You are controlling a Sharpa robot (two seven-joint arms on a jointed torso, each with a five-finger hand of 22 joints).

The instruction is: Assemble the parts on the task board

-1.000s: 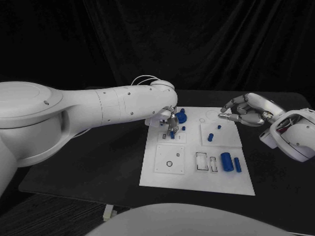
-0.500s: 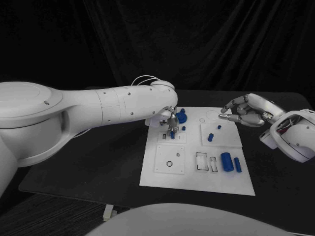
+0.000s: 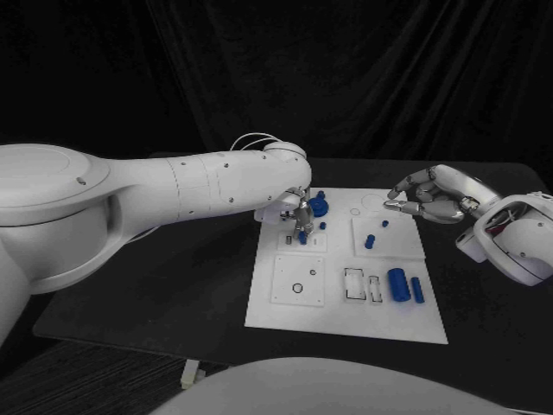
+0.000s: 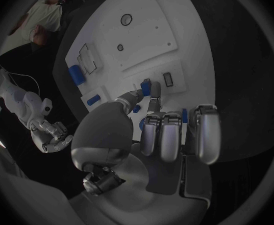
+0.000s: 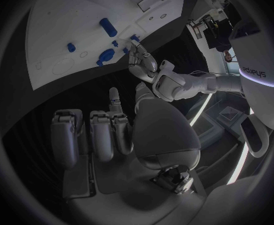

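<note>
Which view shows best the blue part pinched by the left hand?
The left wrist view: the blue part sits between the left hand fingertips over the task board. The head view shows it small; the right wrist view tiny.

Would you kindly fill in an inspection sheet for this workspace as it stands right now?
Surface: black table, bare around the board.
Job's things: white rectangular task board; a small blue part pinched upright over the board's left middle; two blue cylinders lying at its near right; a blue round part and small blue pegs farther back.
Clutter: nothing seen.
Hands: left hand pinches the small blue part; right hand hovers off the board's far right corner, fingers curled, holding nothing.
Cables: thin white wires at the left wrist.
Surroundings: black curtain behind.
</note>
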